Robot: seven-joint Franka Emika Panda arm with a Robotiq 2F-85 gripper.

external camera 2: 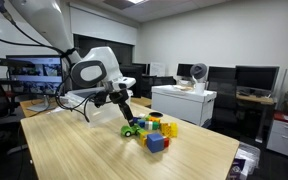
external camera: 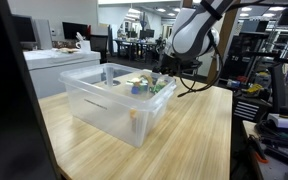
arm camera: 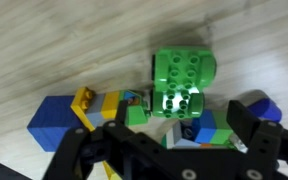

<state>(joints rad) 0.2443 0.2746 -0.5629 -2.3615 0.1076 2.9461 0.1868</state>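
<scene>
Spread wide and empty, the claw [arm camera: 166,138] hangs over a green studded block [arm camera: 182,78] lying between its jaws on the table [arm camera: 44,40]. The block is light, rigid, probably slick plastic, best pinched across its flat sides.

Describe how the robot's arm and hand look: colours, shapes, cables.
The arm is glossy white with thick, rounded joints. The hand at its end is black, with two angular fingers. Thin black cables loop down beside the wrist.

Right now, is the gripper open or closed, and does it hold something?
The gripper: open, holding nothing; the green block sits right under it.
</scene>
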